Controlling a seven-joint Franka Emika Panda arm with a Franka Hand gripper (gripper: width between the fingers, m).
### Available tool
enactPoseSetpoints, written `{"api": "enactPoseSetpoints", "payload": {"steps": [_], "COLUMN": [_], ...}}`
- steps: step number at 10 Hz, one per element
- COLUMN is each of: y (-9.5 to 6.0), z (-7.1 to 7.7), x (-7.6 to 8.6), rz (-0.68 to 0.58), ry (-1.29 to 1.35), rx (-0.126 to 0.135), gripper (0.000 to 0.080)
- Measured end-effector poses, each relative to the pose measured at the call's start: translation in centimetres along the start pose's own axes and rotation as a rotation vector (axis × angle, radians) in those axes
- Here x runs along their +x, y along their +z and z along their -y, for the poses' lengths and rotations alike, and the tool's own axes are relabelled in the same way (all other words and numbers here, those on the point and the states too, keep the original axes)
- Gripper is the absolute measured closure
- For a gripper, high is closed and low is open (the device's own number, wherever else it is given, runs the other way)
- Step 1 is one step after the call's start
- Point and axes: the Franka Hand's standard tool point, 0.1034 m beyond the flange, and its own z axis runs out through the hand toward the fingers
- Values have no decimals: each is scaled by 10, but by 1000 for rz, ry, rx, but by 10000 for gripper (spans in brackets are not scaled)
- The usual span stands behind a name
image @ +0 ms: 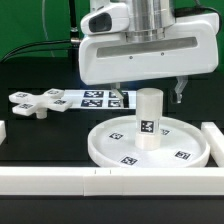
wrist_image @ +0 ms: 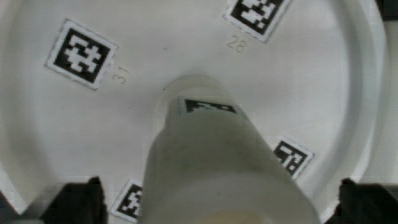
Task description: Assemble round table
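**Long white bar in front, open fingers over the standing cylinder**

Along the near edge of the black desk runs this bar, and a second bar stands at the exterior view's right. Just behind them the large rimmed disc lies flat on the desk. Its front rim is near the long bar, but I cannot tell whether they touch. At the centre of the disc the short cylinder stands upright on the hub, and the wrist view looks down along it. The cross-shaped piece lies apart at the exterior view's left, beside the marker board. The fingers are spread wide, one on each side of the cylinder's top, and they grip nothing.

The step in hand seems to be taking the cylinder in order to turn it into the hub. To do it well, I would bring the fingers down the wall, so that they hold more than the top edge. The cylinder should sit centred between them, and they should close evenly so it does not tilt. During the turning the axis should stay vertical. The disc could rotate together with it, so the bars may serve as a stop.
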Motion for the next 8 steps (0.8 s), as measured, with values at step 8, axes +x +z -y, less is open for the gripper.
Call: {"api": "enactPoseSetpoints", "payload": {"steps": [8], "y": [1], "z": [1], "x": [0], "rz": [23], "ry": [-670], "rx": [-50], "gripper": [150]}}
